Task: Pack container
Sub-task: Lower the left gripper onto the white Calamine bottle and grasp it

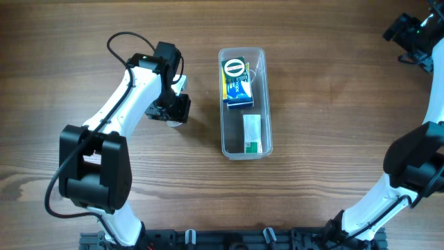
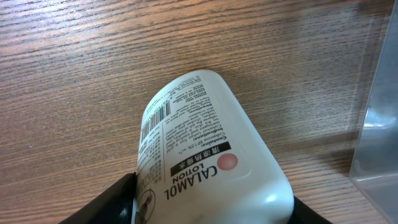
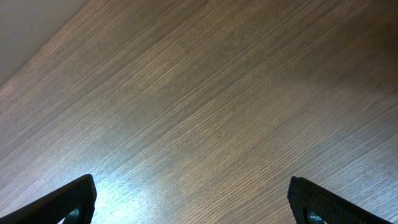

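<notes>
The left gripper (image 1: 176,104) is clamped on a white lotion bottle (image 2: 205,155) just left of the container (image 1: 223,104), which lies mid-table (image 1: 326,104) with a blue-yellow box (image 1: 236,83) and a white-green box (image 1: 252,133) inside. The right gripper (image 3: 193,202) hangs over the far right corner, jaws wide

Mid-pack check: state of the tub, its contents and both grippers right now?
container: upright, no lid, two boxes inside.
blue and yellow box: flat in the container, far end.
white and green box: flat in the container, near end.
lotion bottle: clamped by left gripper, outside the container.
left gripper: shut on the lotion bottle.
right gripper: open, empty, above bare table.
</notes>
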`<action>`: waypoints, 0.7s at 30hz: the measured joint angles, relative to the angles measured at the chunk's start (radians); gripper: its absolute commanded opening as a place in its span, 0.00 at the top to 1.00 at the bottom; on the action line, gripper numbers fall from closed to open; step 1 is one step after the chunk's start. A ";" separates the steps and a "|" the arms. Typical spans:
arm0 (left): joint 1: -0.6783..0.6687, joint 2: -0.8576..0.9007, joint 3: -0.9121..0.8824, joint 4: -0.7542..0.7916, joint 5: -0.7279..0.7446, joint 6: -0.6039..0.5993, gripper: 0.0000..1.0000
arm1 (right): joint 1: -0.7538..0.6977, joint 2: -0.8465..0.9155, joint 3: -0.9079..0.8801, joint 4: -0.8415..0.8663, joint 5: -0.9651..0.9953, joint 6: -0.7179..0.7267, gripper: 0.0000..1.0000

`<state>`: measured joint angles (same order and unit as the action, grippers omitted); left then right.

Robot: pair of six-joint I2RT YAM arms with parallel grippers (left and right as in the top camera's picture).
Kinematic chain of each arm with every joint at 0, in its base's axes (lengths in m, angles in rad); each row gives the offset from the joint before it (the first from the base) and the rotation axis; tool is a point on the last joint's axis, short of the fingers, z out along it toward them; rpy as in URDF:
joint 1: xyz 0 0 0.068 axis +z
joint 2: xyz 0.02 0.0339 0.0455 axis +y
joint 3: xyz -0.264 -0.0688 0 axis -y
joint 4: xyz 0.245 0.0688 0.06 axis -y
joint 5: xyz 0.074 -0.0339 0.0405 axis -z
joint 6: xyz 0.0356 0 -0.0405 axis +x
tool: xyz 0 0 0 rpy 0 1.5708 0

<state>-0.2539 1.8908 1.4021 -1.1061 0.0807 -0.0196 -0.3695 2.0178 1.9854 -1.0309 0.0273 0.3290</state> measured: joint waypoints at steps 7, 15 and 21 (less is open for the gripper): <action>0.001 -0.004 0.003 -0.011 -0.007 0.000 0.50 | 0.000 0.000 0.000 0.000 0.000 0.000 0.00; 0.001 -0.018 0.003 -0.003 -0.007 0.000 0.52 | 0.000 0.000 0.000 0.000 0.000 0.000 0.00; 0.001 -0.022 0.003 -0.003 -0.007 0.000 0.59 | 0.000 0.000 0.000 0.000 0.000 0.000 0.00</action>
<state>-0.2531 1.8687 1.4055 -1.1095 0.0738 -0.0196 -0.3695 2.0182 1.9854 -1.0309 0.0273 0.3290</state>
